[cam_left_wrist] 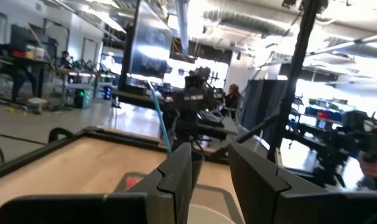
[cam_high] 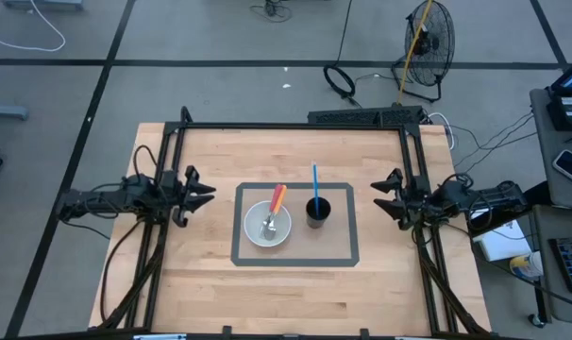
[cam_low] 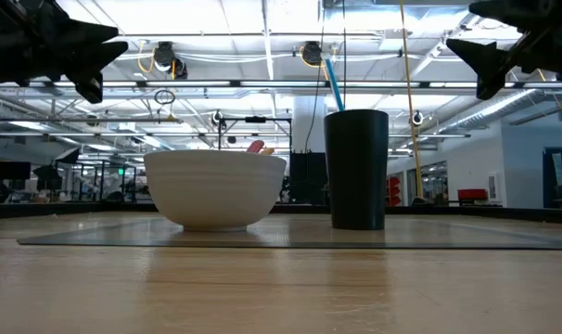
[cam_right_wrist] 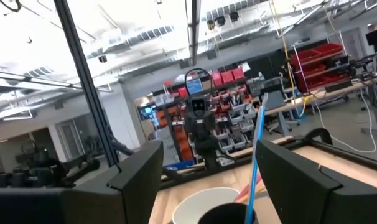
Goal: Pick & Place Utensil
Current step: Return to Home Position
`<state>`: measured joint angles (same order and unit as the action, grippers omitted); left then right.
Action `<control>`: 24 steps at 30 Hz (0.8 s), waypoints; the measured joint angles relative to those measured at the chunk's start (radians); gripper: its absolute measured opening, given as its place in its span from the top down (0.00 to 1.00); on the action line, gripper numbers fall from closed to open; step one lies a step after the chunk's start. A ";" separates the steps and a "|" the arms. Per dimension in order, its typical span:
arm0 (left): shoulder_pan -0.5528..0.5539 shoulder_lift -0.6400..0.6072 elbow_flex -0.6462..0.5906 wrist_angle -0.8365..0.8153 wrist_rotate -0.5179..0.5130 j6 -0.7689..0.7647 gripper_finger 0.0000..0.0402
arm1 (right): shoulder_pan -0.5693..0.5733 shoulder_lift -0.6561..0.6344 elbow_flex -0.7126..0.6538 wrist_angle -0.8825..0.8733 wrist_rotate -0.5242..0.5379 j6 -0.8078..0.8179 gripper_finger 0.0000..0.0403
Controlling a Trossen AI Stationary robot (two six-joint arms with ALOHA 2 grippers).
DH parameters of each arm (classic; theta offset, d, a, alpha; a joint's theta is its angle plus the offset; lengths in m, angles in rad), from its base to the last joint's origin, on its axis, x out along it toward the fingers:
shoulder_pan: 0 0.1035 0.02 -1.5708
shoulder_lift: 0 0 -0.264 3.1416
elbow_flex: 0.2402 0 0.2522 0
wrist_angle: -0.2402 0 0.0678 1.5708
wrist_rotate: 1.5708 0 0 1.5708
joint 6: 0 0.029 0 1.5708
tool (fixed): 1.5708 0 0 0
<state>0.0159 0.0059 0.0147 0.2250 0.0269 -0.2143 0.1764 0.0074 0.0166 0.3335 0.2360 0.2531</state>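
- Currently, my left end effector point(cam_high: 209, 192) hangs above the left side of the surface point(cam_high: 210, 283), fingers parted, holding nothing
- My right end effector point(cam_high: 380, 196) hangs above the right side, likewise parted and empty
- The pink fork point(cam_high: 277, 199) lies in the white bowl point(cam_high: 253, 232); the blue straw point(cam_high: 314, 178) stands in the black cup point(cam_high: 318, 212); both vessels sit on the mat point(cam_high: 347, 253)

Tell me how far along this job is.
Placing looks done: pink fork in the white bowl, blue straw in the black cup, both on the mat. Nothing in hand: left gripper and right gripper hang either side, jaws open. Left: homing at most.
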 joint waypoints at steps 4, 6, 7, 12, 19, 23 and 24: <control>-0.025 0.000 0.000 -0.052 0.002 -0.007 0.72 | 0.000 0.001 -0.001 -0.013 0.001 0.001 0.37; -0.036 0.000 0.000 -0.093 0.001 -0.019 0.72 | 0.000 0.001 -0.001 -0.032 0.002 0.010 0.37; -0.040 0.000 0.000 -0.111 0.001 -0.027 0.72 | 0.000 0.001 -0.001 -0.042 0.002 0.016 0.37; -0.054 0.000 0.000 -0.195 -0.001 -0.033 0.72 | 0.000 0.001 -0.001 -0.089 0.002 0.034 0.37; -0.057 0.020 0.002 -0.211 -0.024 -0.021 0.72 | 0.000 0.002 -0.002 -0.106 -0.002 0.035 0.37; -0.057 0.049 0.002 -0.212 -0.025 -0.023 0.72 | 0.000 0.002 -0.002 -0.106 -0.002 0.034 0.37; -0.057 0.054 0.002 -0.212 -0.026 -0.025 0.72 | 0.000 0.002 -0.002 -0.107 -0.002 0.035 0.37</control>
<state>-0.0414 0.0603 0.0166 0.0132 0.0013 -0.2398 0.1764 0.0093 0.0147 0.2268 0.2344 0.2876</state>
